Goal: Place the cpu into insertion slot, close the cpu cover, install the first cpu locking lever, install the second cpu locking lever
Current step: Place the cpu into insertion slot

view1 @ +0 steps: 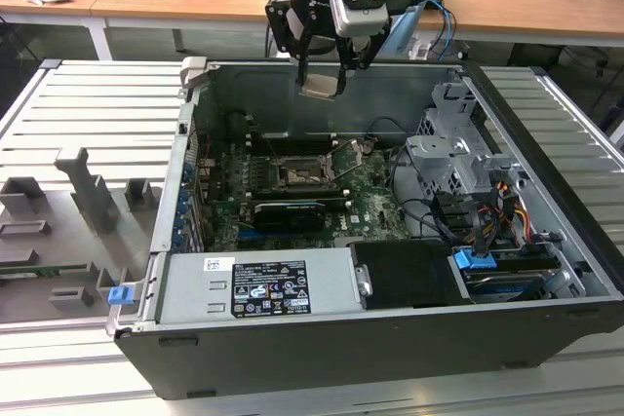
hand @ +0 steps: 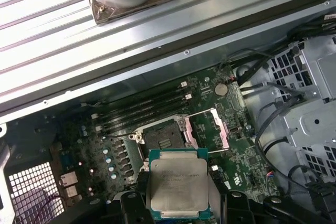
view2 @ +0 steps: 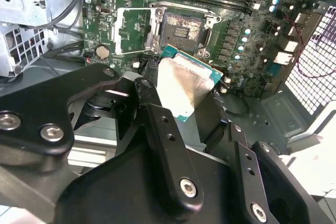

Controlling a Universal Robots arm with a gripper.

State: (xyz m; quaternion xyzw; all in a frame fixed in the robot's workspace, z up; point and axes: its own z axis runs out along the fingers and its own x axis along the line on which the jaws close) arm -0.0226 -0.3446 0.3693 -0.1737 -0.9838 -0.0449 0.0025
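Cpu held by the gripper, which we see clamped shut on two opposite edges of the chip. We place it in the air above the open computer case, well apart from the green motherboard below. Insertion slot lies bare, with nothing seated in it. Cpu cover is swung open, lying just beside the slot. We see the case sitting on a ribbed grey counter.
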